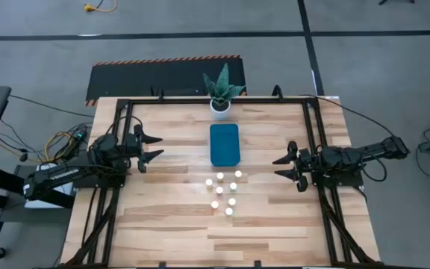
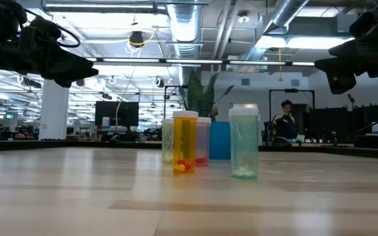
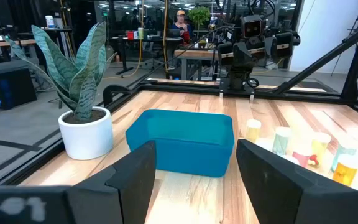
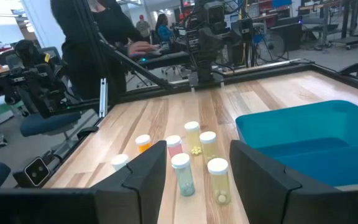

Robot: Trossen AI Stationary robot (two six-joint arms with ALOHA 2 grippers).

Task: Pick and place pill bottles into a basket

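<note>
The left pincer (image 1: 152, 147) hangs over the left side of the bench (image 1: 163, 224), its fingers spread wide and holding nothing, pointing toward the middle. In the left wrist view its two dark fingers (image 3: 135, 171) frame the basket (image 3: 182, 140), with the plant (image 3: 82, 112) in its white pot just beside it.

The basket (image 1: 225, 144) lies near the bench's middle, toward the far edge, a teal tray with nothing visible inside. The plant (image 1: 221, 93) stands just beyond it, at the far edge.

The bottles (image 1: 224, 193), eight with white caps, stand upright in a loose cluster on the bare wood just in front of the basket, apart from it. In the low view they show as clear tinted tubes, an orange one (image 2: 185, 141) and a pale green one (image 2: 244, 141) nearest the camera.

The right pincer (image 1: 283, 167) hangs over the right side of the bench, fingers likewise spread and gripping nothing, facing the cluster. A person sits in the room behind.
</note>
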